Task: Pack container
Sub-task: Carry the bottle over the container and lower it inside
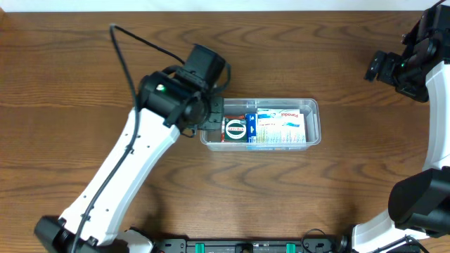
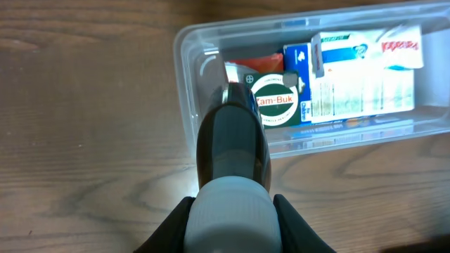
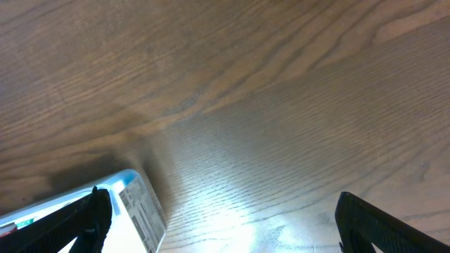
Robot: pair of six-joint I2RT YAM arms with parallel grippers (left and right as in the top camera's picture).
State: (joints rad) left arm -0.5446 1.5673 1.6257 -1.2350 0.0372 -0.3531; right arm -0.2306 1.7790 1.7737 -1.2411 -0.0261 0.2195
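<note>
**Overhead:** You see a dark wood-grain bench (image 1: 70, 70) with the container (image 1: 316, 126) lying at its centre. The left arm (image 1: 133, 158) reaches from the lower left to the container's left end. The right arm (image 1: 439, 140) stands at the right edge, well apart.

**Left wrist:** The left jaws are partly closed over the container's left end, with an object held between them. Read "Zam-Buk" on the green box (image 2: 273, 100) and "Panadol" on the white box (image 2: 365, 77).

**Right wrist:** The right jaws stand wide apart and empty above the bench.

I find the table (image 1: 84, 56) wood, grained with a soft sheen; the container (image 1: 316, 125) clear glossy plastic (smooth walls); the boxes (image 1: 281, 128) inside printed card.
</note>
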